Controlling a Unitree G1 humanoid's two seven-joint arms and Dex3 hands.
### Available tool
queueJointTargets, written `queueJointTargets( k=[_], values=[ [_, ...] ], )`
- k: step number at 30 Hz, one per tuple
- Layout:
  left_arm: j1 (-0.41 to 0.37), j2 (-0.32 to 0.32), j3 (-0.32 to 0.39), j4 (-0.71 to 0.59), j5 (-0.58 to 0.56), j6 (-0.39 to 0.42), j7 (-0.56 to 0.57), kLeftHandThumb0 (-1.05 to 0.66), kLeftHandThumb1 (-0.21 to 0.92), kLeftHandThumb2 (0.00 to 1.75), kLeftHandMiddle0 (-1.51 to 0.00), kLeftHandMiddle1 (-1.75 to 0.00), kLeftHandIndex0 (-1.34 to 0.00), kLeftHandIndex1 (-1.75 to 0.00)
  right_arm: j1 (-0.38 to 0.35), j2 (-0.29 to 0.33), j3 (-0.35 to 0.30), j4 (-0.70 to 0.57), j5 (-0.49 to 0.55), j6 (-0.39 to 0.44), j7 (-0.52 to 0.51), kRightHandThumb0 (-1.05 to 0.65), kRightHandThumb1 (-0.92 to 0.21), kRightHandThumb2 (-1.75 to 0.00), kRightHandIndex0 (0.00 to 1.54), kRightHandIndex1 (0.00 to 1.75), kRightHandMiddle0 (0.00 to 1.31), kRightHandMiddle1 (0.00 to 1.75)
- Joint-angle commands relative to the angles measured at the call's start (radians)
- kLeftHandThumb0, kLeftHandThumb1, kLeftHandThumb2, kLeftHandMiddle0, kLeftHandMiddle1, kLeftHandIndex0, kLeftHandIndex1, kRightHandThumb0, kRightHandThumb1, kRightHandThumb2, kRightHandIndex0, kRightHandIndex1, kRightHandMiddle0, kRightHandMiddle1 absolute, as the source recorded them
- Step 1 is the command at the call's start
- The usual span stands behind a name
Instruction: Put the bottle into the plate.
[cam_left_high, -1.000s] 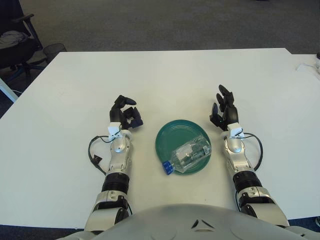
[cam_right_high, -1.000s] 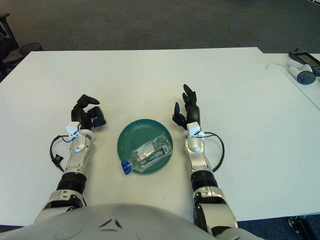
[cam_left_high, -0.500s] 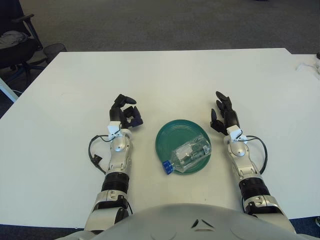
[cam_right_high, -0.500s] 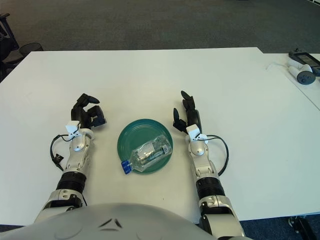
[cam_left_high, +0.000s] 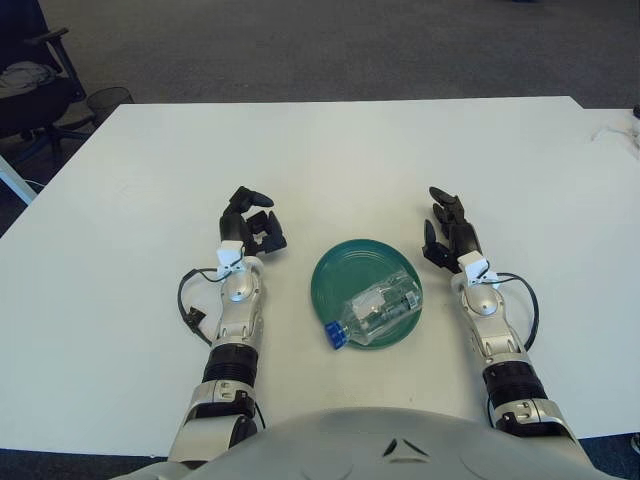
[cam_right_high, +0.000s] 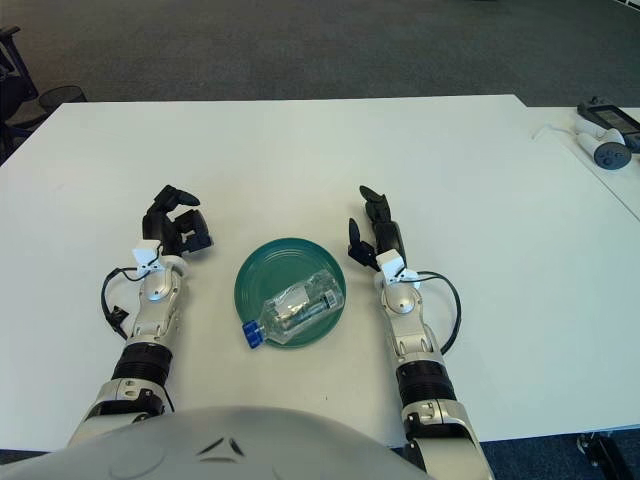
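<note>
Bottle position: we see the bottle (cam_left_high: 376, 310) lying on its side in the green plate (cam_left_high: 340, 268), over the plate's 5 o'clock portion, with its blue cap (cam_left_high: 335, 334) past the rim at about 7 o'clock, over the white table (cam_left_high: 330, 150).
Bottle axis: its long axis runs from 8 o'clock to 2 o'clock across the view; the cap end points to 8 o'clock, toward us, and the base to 2 o'clock.
Right hand: our right hand (cam_left_high: 447, 231) shows at the plate's 3 o'clock, apart from the rim, fingers spread and holding nothing.
Left hand: our left hand (cam_left_high: 250, 223) shows at the plate's 9 o'clock, well apart, fingers loosely curled around nothing.
Task state: we judge the bottle placed and released.
Risk, rolling: a round body lying on its side could roll toward the low rim if the table is knocked.
Risk, overhang: the cap end sticks out, so a forearm swinging inward could catch it and drag the bottle out.
</note>
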Motion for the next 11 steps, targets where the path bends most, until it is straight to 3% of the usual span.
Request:
queueJointTargets(
  k=[1,11],
  values=[
    [0.003,0.004,-0.004,-0.019,0.000,0.006,-0.002,-0.58,0.07,1.63,-1.31,-1.75,-0.82,-1.75,0.042,0.004,0.005,0.010,0.012,0.039,0.015,-0.72,-0.92,-0.93,0.25,0.09,0.00,0.58],
    [0.009,0.007,-0.004,-0.026,-0.009,0.011,-0.023,-0.58,0.07,1.62,-1.30,-1.75,-0.82,-1.75,0.051,0.009,0.000,0.003,0.032,0.032,0.026,-0.70,-0.92,-0.91,0.26,0.10,0.00,0.59]
  ],
)
